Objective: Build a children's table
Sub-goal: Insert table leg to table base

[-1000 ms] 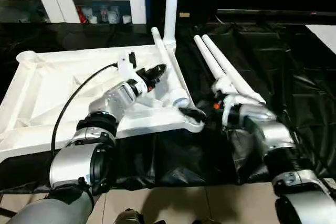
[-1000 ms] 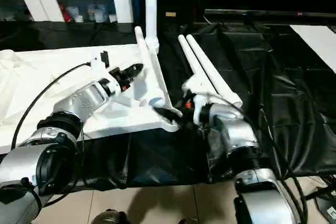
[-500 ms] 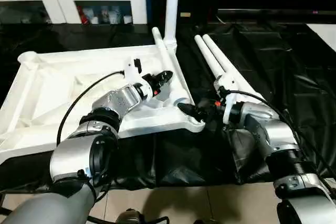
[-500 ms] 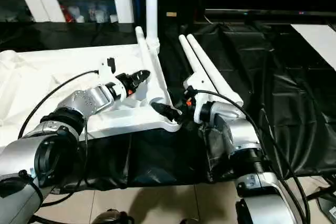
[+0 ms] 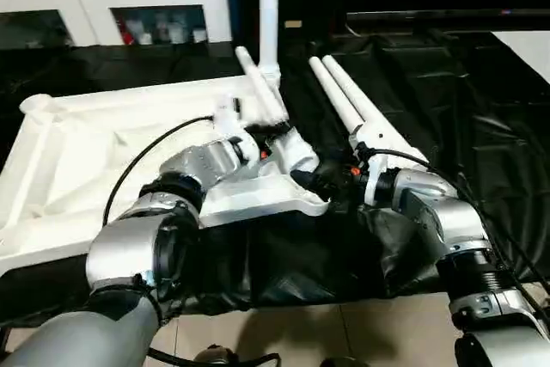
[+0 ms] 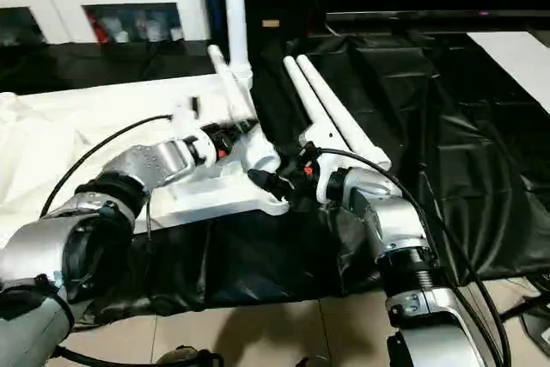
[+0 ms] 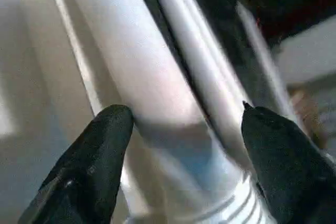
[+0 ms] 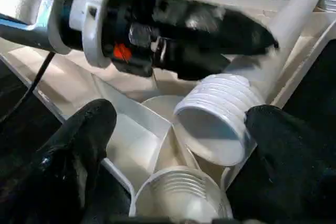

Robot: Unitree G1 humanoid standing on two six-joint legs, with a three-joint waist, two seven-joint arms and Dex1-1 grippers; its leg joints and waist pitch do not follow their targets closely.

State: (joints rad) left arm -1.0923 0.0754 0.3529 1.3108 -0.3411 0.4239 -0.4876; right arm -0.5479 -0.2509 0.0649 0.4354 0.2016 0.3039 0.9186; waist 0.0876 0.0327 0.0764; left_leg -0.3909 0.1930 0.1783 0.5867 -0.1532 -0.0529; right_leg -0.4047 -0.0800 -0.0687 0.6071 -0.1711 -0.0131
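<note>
Upright leg [image 5: 269, 6] (top cut off); blurred cabinet contents [image 5: 155, 25]

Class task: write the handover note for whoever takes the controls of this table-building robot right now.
Left end effector: fingers spread either side of the loose leg lying on the upturned tabletop; no grip visible.
Right end effector: open, at the near corner socket, beside that leg's threaded end.
Done: one leg stands upright in the far corner.
Two spare legs lie on the black sheet.
Left: seat the loose leg in the near socket, then fit the other legs.
</note>
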